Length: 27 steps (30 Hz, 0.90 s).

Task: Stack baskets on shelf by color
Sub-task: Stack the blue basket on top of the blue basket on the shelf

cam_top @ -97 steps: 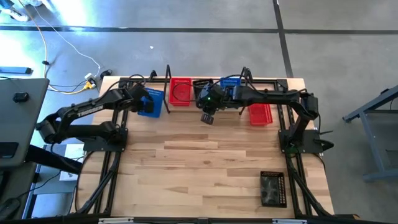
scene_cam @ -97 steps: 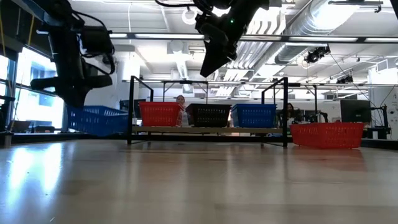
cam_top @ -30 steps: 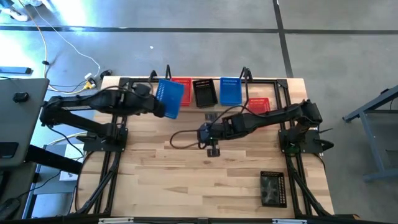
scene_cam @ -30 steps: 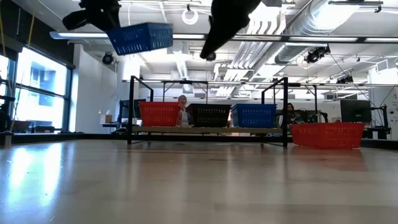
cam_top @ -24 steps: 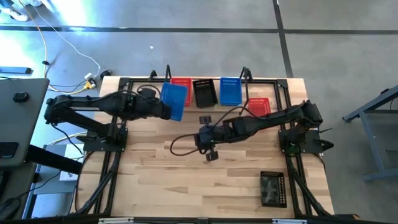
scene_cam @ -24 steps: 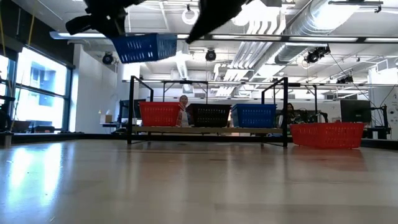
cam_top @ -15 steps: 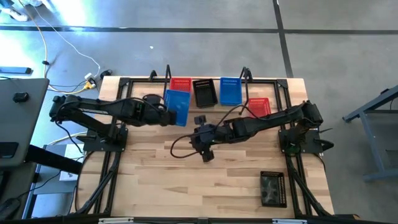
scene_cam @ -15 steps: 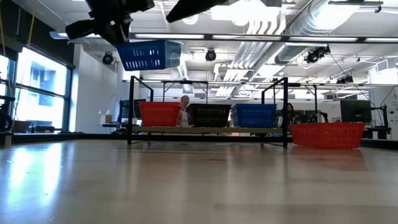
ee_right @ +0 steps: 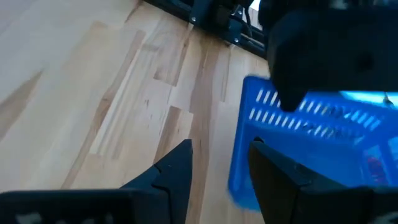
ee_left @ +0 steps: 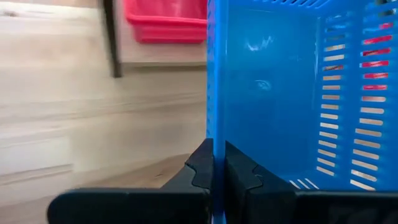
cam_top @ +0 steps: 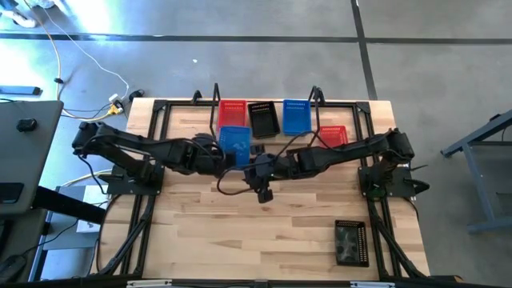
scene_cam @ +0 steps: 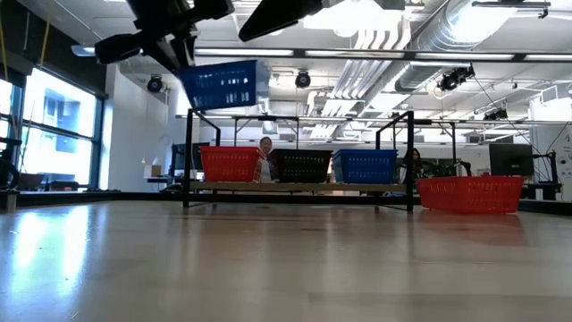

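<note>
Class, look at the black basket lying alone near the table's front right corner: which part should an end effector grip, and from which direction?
Grip a long side wall of the black basket at its rim, coming straight down. It appears to sit open side up with bare table around it, so one finger can probably go inside and one outside.

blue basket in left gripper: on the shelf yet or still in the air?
In the air. The blue basket, clamped by the left gripper, hangs above the shelf in the low view.
</note>
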Tool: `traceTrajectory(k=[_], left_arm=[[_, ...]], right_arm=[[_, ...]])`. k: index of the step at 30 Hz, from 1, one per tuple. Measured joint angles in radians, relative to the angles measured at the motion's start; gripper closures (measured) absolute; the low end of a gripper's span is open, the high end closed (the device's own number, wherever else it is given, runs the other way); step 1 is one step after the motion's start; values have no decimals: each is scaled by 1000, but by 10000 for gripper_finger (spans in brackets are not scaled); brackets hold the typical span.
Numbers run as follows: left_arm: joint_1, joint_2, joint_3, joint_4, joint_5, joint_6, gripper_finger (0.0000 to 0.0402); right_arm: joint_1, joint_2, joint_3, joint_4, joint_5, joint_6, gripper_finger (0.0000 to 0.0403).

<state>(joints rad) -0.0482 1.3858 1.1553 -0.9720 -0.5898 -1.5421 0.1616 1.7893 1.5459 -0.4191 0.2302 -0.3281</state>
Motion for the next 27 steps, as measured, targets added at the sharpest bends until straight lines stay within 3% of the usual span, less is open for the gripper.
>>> traceTrajectory(k=[10, 20, 27], left_arm=[[-1, 58, 0, 160, 10, 23, 401], [0, 59, 0, 239, 40, 79, 401], [0, 59, 0, 238, 50, 82, 401]], right_arm=[[0, 23, 0, -19, 5, -13, 263], [-11, 49, 1, -135, 91, 75, 265], [-32, 49, 0, -159, 68, 195, 327]])
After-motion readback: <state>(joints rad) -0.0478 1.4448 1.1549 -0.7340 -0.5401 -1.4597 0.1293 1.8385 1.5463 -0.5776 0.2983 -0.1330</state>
